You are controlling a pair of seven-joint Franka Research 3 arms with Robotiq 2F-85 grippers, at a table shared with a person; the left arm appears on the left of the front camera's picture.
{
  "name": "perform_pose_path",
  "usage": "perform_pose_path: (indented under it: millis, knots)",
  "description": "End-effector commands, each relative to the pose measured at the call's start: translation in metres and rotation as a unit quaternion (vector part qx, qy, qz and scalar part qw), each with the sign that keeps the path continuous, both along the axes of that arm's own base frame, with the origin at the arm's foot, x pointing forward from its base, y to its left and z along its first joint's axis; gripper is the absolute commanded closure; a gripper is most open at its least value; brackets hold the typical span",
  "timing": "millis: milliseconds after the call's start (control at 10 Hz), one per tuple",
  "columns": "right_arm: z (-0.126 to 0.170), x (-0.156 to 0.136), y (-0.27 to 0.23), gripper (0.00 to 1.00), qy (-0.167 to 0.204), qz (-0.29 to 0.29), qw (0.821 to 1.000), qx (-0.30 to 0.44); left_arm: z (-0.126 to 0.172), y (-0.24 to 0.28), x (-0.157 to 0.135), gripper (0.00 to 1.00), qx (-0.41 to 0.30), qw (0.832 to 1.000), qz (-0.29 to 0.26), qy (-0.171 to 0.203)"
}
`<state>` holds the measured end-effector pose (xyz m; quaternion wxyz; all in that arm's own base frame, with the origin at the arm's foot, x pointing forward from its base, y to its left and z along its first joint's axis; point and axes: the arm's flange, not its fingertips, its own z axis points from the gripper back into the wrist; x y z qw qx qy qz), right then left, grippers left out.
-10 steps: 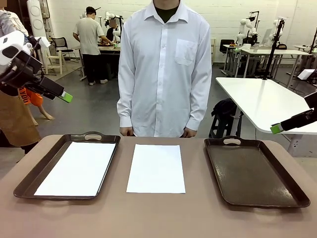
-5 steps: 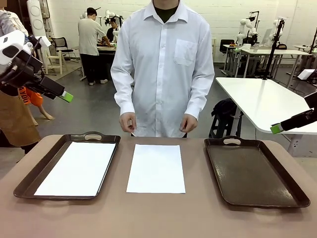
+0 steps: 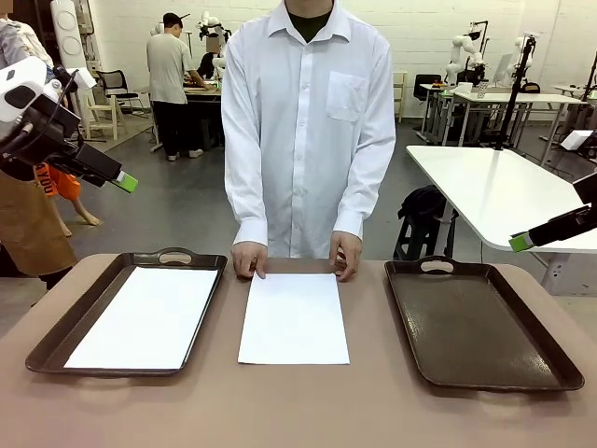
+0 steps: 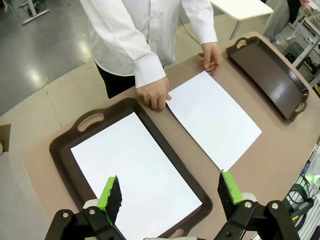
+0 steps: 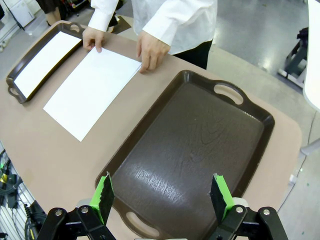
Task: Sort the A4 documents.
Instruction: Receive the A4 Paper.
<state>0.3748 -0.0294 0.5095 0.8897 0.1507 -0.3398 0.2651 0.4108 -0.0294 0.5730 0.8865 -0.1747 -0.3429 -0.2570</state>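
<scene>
White blank A4 documents (image 3: 294,315); left gripper (image 4: 170,190) and right gripper (image 5: 162,195), jaws wide, empty.

White sheet (image 3: 294,317) flat on table (image 3: 298,411); second sheet (image 3: 142,319) inside left tray (image 3: 79,322)

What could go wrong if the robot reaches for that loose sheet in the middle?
The person's hands rest on the far edge of the middle sheet, so a gripper coming down might hit them or tear the pinned paper. The sheet lies flat on the table, likely hard for the open left gripper to pinch; it might crease or slide.
</scene>
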Motion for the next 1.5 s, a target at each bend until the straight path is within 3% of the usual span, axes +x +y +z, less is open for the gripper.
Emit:
perform_pose_path:
  millis: [0,1400]
  knots:
    - [-0.0025,0.0022,-0.0014,0.0,-0.002,0.006,1.0,0.009,0.0006,-0.0007,-0.0006,0.0,0.003,1.0,0.0,-0.001]
    - [-0.0025,0.0022,-0.0014,0.0,-0.002,0.006,1.0,0.009,0.0006,-0.0007,-0.0006,0.0,0.003,1.0,0.0,-0.001]
